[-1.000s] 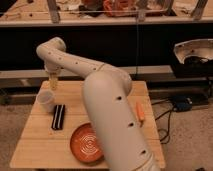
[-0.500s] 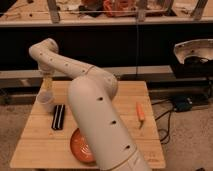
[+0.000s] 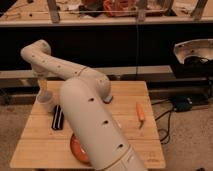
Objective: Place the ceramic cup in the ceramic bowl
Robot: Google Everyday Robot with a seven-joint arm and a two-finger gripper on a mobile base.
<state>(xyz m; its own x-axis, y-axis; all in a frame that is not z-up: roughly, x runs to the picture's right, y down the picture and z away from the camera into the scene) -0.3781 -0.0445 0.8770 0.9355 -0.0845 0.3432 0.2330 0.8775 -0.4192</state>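
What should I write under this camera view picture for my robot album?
Robot hand reaches down to the ceramic cup on a wooden table, near the ceramic bowl.

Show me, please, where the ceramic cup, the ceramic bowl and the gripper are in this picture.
ceramic cup (image 3: 45, 99): camera view, on its pale side wall near the rim.
ceramic bowl (image 3: 77, 149): camera view, on the orange-red left part showing beside the arm.
gripper (image 3: 43, 89): camera view, at its tip just above the cup.

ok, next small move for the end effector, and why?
Probably lower a little onto the ceramic cup. The end effector hangs right above it at the table's left edge, and the ceramic bowl sits largely hidden behind the arm.
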